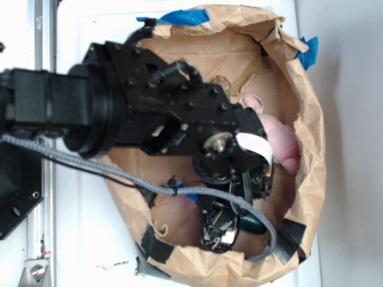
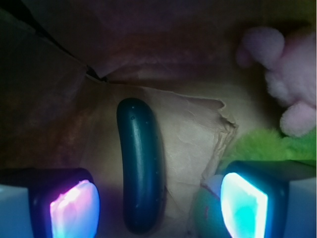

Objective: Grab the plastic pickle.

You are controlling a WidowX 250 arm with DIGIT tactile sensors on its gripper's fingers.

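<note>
Wrist view: plastic pickle (image 2: 141, 171) between spread fingers (image 2: 74, 206), plush frog (image 2: 262, 146) beside.

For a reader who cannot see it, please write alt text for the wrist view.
A dark green plastic pickle lies lengthwise on crumpled brown paper, between the two glowing fingertips of the open pincer. A pink plush toy and a lime-green plush toy sit at the right.

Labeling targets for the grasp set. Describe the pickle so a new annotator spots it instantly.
Look inside the crumpled brown paper bag, on its floor under the gripper. The plastic pickle lies lengthwise between the two glowing finger pads. It is smooth, glossy, very dark green and slightly curved, unlike the fuzzy lime-green plush and pink plush beside it.
</note>
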